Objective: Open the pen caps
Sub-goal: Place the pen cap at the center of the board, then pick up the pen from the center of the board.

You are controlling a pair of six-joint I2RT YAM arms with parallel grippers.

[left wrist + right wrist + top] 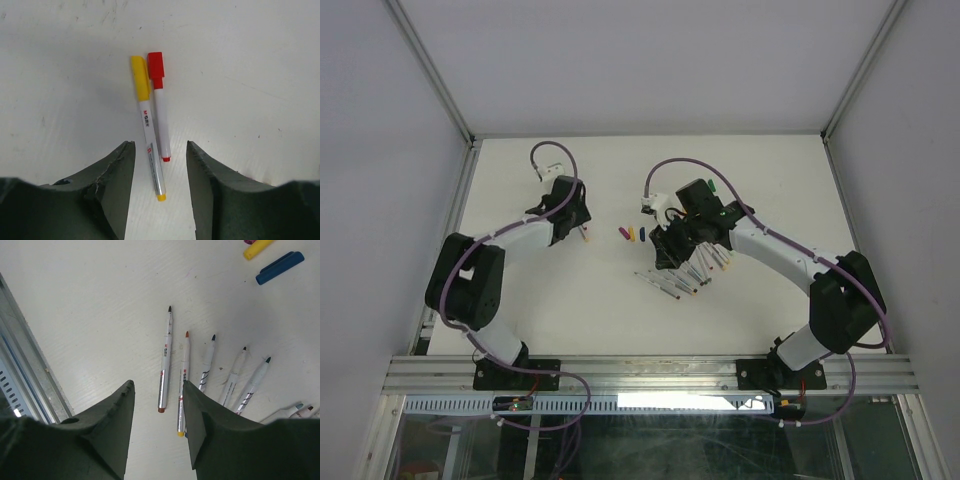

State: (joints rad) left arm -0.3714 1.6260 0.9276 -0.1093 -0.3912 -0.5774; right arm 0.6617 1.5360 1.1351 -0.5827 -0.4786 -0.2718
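Observation:
In the left wrist view two capped pens lie side by side on the white table, one with a yellow cap (140, 78), one with a red cap (156, 69). My left gripper (160, 150) hangs open above their tail ends, holding nothing. My right gripper (157, 387) is open too, over a row of uncapped pens (166, 360) whose tips point away. Loose pen caps lie beyond them: a blue one (280, 267), a yellow one (257, 249) and a purple one at the frame edge. From above, these caps (631, 234) sit between my left gripper (582, 232) and right gripper (665, 255).
The uncapped pens (678, 280) fan out in front of the right arm. A small green object (712, 186) shows behind the right wrist. A metal rail (22, 365) borders the table at the near edge, and white walls enclose the other sides.

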